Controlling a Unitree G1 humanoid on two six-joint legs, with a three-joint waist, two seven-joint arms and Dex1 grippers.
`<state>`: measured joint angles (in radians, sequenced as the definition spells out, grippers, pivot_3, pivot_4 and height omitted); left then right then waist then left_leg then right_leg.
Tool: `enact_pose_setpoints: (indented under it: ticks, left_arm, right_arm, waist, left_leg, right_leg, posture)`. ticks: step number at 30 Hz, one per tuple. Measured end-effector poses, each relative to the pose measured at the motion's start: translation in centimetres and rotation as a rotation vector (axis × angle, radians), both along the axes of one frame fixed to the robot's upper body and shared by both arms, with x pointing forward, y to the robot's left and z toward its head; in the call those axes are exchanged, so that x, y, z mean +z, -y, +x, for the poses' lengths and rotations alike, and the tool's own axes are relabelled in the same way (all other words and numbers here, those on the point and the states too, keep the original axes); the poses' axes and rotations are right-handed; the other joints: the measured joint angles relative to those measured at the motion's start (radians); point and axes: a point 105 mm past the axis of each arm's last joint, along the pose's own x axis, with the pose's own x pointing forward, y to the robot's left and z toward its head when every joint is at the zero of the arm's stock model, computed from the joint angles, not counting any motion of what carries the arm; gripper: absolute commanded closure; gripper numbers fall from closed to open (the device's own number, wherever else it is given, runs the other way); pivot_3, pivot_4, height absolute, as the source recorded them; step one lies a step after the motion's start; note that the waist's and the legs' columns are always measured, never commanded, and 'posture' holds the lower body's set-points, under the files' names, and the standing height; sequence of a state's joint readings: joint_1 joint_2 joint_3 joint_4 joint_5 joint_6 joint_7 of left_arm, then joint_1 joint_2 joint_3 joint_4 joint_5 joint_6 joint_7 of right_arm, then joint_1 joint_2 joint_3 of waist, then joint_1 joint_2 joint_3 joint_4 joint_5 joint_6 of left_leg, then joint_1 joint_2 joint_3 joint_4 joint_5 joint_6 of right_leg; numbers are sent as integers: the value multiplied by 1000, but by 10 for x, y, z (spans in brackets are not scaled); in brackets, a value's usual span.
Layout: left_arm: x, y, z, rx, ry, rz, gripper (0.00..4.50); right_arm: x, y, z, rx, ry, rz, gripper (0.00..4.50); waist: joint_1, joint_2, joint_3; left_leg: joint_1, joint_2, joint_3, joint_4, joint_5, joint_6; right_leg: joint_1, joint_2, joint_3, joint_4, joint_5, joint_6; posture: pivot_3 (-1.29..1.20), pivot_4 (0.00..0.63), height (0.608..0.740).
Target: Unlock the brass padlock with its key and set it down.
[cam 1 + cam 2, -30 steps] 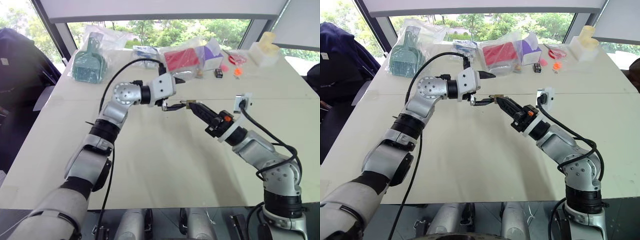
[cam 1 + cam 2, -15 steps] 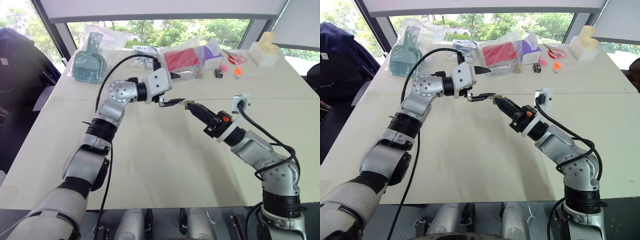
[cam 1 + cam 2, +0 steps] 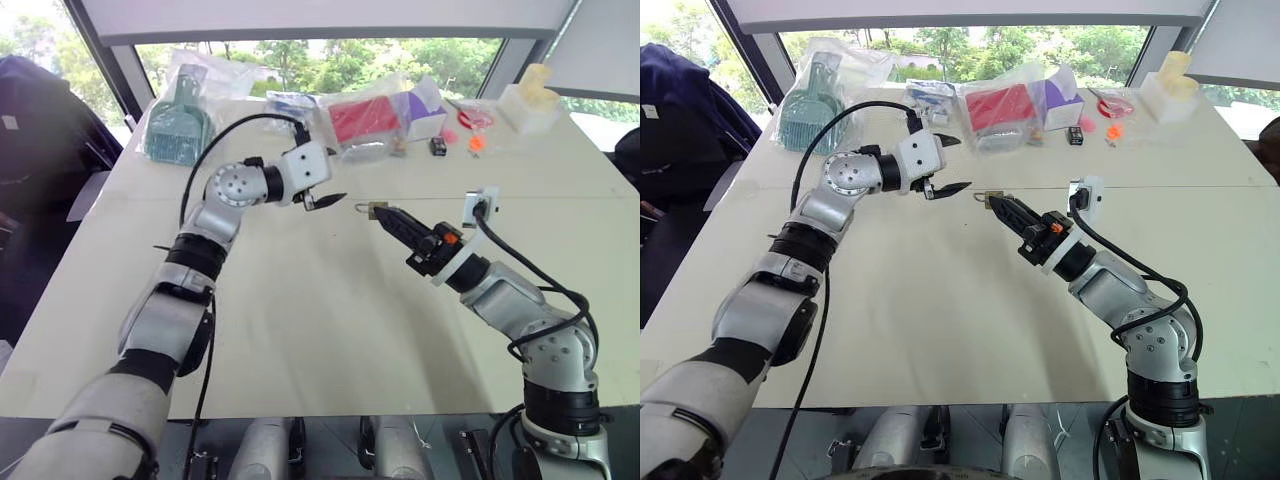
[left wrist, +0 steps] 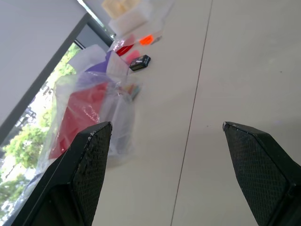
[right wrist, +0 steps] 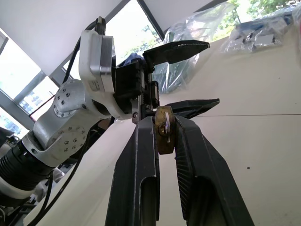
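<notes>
My right gripper (image 5: 164, 141) pinches the brass padlock (image 5: 164, 135) at its fingertips, held above the table (image 3: 330, 320). My left gripper (image 3: 945, 165), jaws apart and empty, hangs just beyond it. I can't spot the key; taking hold of the padlock with my left gripper looks like my next job.

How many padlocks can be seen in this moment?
1: the brass padlock is pinched between the right gripper's fingers, held above the table. More could be hidden among the bagged items by the window.
</notes>
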<state>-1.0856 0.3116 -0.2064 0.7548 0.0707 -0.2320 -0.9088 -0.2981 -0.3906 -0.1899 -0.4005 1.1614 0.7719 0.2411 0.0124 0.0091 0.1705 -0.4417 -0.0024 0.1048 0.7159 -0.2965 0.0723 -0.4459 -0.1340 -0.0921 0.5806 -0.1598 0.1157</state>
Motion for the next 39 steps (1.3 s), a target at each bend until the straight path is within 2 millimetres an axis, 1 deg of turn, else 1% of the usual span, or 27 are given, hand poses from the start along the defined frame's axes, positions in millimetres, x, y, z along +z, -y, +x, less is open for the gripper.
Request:
enact_pose_setpoints:
  ticks: [2, 3, 4, 5, 7, 10, 12, 17, 26, 30, 35, 39]
  left_arm:
    - [9, 7, -20, -120, -101, -89, 600]
    - [12, 10, -31, -175, -146, -111, 600]
    - [13, 8, -36, -194, -173, -117, 600]
    - [13, 2, -40, -198, -200, -115, 600]
    - [10, -5, -47, -210, -240, -99, 600]
    - [-4, 0, -58, -257, -289, -42, 600]
    - [-9, 1, -58, -251, -299, -29, 600]
    - [-6, -1, -42, -170, -250, -38, 600]
    - [-1, 8, -40, -186, -246, -84, 600]
    - [3, 14, -38, -196, -213, -95, 600]
    - [0, 20, -29, -157, -178, -110, 600]
    - [0, 22, -28, -150, -164, -115, 600]
  right_arm:
    - [0, 0, 0, -2, 0, 0, 4342]
    - [0, 0, 0, -1, -1, -1, 4342]
    - [-1, 0, 0, 1, -2, -1, 4342]
    - [-2, -2, -1, 17, -4, -3, 4342]
    - [-4, -3, -1, 19, -11, -7, 4342]
    - [-1, 0, 2, 2, -2, -4, 4342]
    - [1, 0, 2, 3, 3, -3, 4342]
    - [1, 0, 2, 3, 4, -2, 4342]
    - [1, 0, 2, 2, 6, -1, 4342]
    - [1, -1, 2, 4, 6, 4, 4342]
    - [1, -1, 2, 1, 7, 8, 4342]
    - [2, -1, 2, -3, 8, 12, 4342]
  waist:
    - [-4, 0, 0]
    - [-6, 0, 0]
    - [-8, 0, 0]
    - [-10, 0, 0]
    - [-15, 0, 0]
    - [-7, 0, 0]
    - [-3, 0, 0]
    - [-1, 0, 0]
    - [-1, 0, 0]
    - [0, 0, 0]
    - [0, 0, 0]
    - [-1, 0, 0]
  left_leg:
    - [0, 0, 0, 0, 1, -1]
    - [0, 0, 0, 0, 3, -6]
    - [0, 0, 0, 0, 3, -6]
    - [1, 0, 0, 0, 3, -6]
    - [1, 1, 0, 0, 3, -6]
    - [1, 0, -1, 0, 1, -2]
    - [1, 0, -1, 0, 1, -2]
    - [1, 0, -1, 0, 1, -2]
    - [1, 0, -1, 0, 1, -2]
    - [1, 0, -1, 0, 1, -2]
    - [1, 0, -1, 0, 1, -2]
    - [1, 0, -1, 0, 1, -2]
  right_leg:
    - [0, 0, 0, 0, 0, 0]
    - [0, 0, 0, 0, 0, 0]
    - [0, 0, 0, 0, 0, 0]
    - [0, 0, 0, 0, 0, 0]
    - [0, 0, 0, 1, 0, 0]
    - [1, 0, 0, 1, 0, -1]
    - [1, 0, 0, 1, -1, -1]
    - [1, 0, 0, 1, 0, 0]
    - [1, 1, 0, 1, 0, 0]
    - [1, 0, 0, 1, 0, 0]
    - [1, 0, 0, 1, 0, 0]
    - [0, 0, 0, 1, 0, 0]
  posture:
    - [0, 150, 735]
    - [0, 150, 735]
    - [0, 150, 735]
    - [0, 150, 735]
    - [0, 150, 735]
    - [0, 150, 735]
    - [0, 150, 735]
    - [0, 150, 735]
    - [0, 150, 735]
    - [0, 150, 735]
    - [0, 150, 735]
    - [0, 150, 735]
